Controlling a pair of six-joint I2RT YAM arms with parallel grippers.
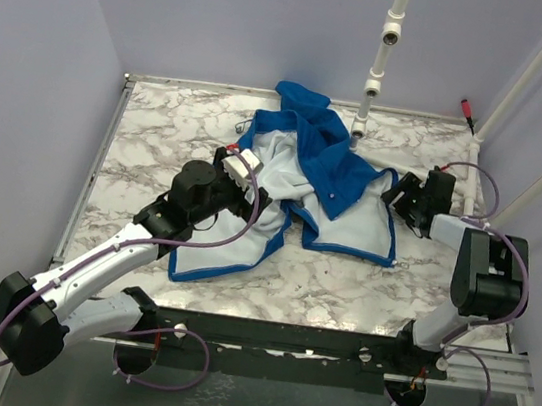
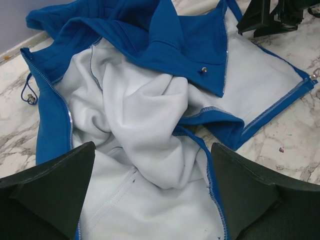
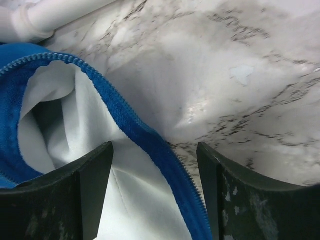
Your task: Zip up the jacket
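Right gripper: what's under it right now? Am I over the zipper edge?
Yes. Under the open right gripper runs the zipper edge of the jacket, with pale lining on one side and bare marble table on the other. The fabric hides whatever lies beneath it.

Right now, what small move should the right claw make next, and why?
Probably close the right claw on the zipper edge of the jacket: its jaws stand open, the blue toothed edge runs between them, and the jacket lies unzipped.
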